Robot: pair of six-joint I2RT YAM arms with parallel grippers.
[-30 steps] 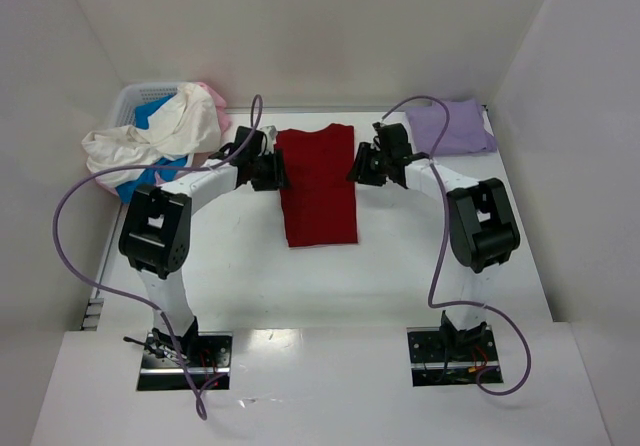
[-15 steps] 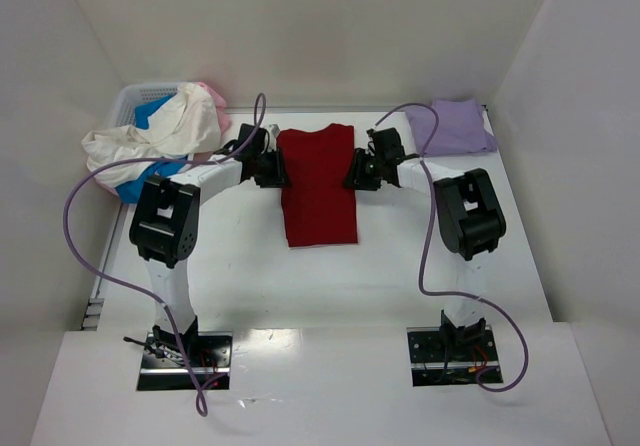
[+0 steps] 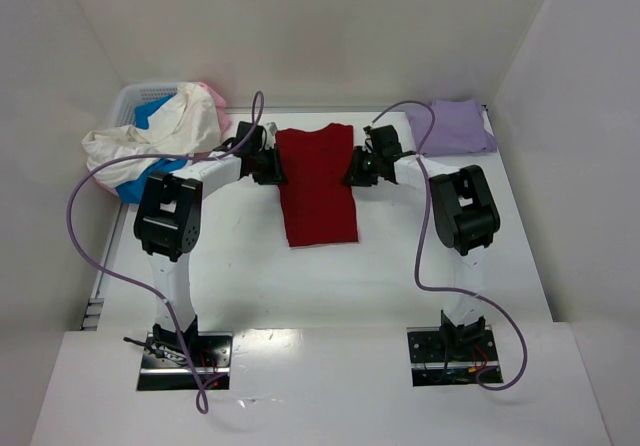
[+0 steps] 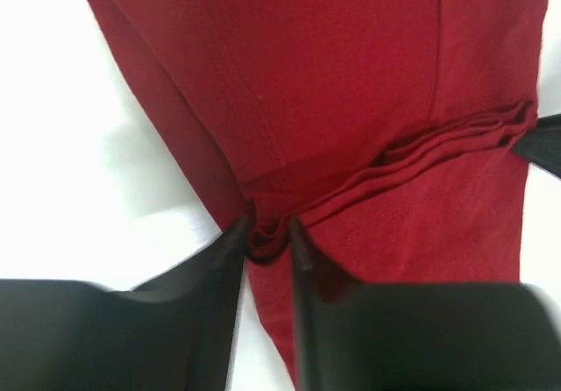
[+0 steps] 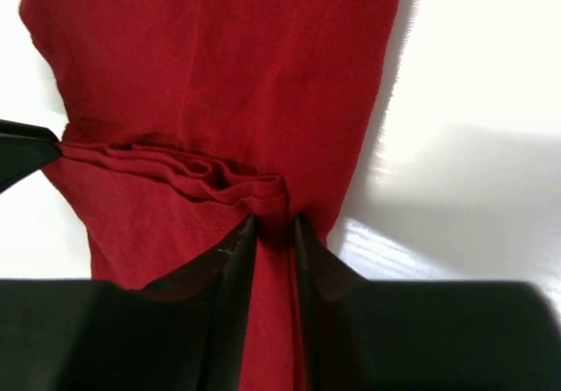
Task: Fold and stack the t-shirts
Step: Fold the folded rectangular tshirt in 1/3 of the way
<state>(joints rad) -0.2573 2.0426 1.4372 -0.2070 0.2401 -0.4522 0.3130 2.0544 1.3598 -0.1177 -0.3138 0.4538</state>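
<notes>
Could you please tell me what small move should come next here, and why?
Probably lift both together slightly, to start the fold: the left pincer and right pincer each pinch a bunched side edge of the dark red t-shirt.

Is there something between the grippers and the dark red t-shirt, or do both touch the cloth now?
Nothing visible stands between them. The left gripper is shut on a bunched fold at one side edge of the dark red t-shirt, and the right gripper is shut on the opposite edge. A ridge of gathered cloth runs between the two.
</notes>
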